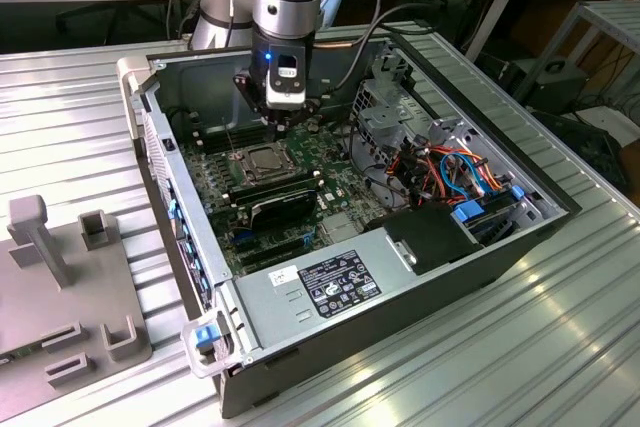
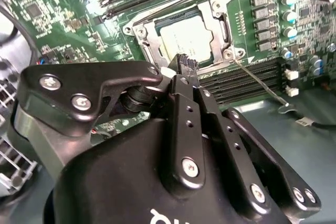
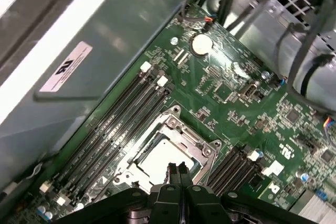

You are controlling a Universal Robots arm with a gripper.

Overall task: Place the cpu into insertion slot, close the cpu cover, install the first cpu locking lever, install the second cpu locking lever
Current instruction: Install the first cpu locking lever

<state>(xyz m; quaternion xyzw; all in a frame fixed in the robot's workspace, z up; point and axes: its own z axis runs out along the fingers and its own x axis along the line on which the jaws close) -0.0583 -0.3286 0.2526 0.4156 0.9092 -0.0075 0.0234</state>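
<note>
Silvery cpu (image 3: pixel 160 156) is lying in the insertion slot (image 3: pixel 139 155), the cpu cover (image 3: pixel 198 148) folded flat over it to pin it; the end effector (image 3: pixel 177 174) is hanging above the cover's edge, fingertips (image 3: pixel 172 174) pinched together on nothing, beside a thin lever (image 2: pixel 260 83) sticking out, seemingly unlatched

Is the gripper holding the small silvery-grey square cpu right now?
No, the cpu sits under the thin metal cpu cover, and the gripper is shut empty.
</note>
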